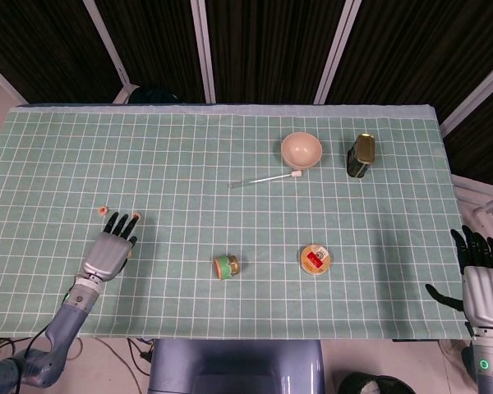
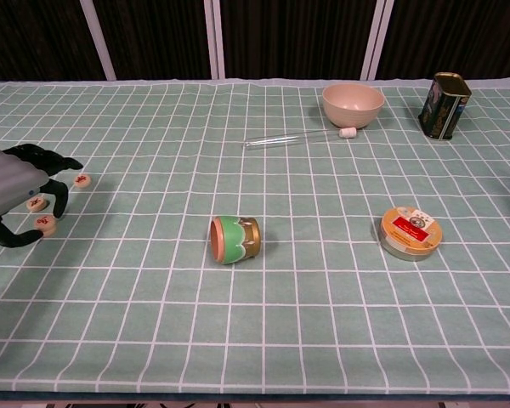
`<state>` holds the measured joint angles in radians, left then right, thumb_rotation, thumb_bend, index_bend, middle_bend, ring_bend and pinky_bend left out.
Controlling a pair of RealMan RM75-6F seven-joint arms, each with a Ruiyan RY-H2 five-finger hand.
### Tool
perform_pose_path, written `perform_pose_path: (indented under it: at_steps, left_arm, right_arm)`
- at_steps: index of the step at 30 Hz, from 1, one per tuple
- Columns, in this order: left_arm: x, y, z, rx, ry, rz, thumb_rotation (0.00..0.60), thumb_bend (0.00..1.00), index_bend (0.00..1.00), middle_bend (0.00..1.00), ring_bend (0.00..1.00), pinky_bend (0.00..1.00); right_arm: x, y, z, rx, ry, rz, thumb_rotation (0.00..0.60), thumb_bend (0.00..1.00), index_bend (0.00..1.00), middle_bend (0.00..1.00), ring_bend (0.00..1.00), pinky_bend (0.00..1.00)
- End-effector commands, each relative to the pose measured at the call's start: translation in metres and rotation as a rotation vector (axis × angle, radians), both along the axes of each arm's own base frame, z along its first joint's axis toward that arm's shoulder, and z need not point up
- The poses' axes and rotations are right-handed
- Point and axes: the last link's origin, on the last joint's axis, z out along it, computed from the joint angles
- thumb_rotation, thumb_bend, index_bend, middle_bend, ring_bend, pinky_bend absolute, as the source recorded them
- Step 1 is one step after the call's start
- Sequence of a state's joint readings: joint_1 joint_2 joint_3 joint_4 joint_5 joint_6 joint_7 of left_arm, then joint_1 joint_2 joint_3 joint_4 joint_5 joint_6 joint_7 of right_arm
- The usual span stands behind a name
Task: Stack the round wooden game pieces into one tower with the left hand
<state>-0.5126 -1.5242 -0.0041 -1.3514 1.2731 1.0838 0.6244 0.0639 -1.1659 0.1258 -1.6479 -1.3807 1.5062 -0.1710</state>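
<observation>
Chest view shows three round wooden game pieces (image 2: 42,223) lying flat and apart near the table's left edge, none stacked, with my left hand (image 2: 15,189) arched over them, fingers spread and, as far as I can tell, gripping nothing. I judge I'm at the first pick, so next I must pinch one disc cleanly and lift it onto a neighbour. Open cloth (image 2: 153,280) lies toward the tipped cup (image 2: 235,239); my right hand (image 1: 481,279) waits open, off the table's right edge.

Left hand (image 1: 108,249) had a ribbed silver-grey back with black fingers, blue-grey forearm, right hand (image 1: 480,277) matched, green light glowed at its wrist.
</observation>
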Motion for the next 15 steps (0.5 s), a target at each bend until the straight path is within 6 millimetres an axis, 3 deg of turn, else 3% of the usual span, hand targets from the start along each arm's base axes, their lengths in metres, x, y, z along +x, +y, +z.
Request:
perform_pose_path:
  at_steps: [1, 15]
  left_arm:
    - [0.0, -0.0004, 0.0003, 0.001, 0.002, -0.002, 0.6, 0.32, 0.44, 0.04, 0.0, 0.0]
    - [-0.0015, -0.0018, 0.0036, 0.014, 0.011, -0.003, 0.6, 0.32, 0.44, 0.04, 0.0, 0.0]
  right_arm:
    - [0.0, 0.0, 0.0001, -0.002, 0.0, 0.0, 0.6, 0.23, 0.05, 0.01, 0.04, 0.0]
    - [-0.0001, 0.0, 0.0, -0.002, 0.002, -0.002, 0.6, 0.23, 0.05, 0.01, 0.04, 0.0]
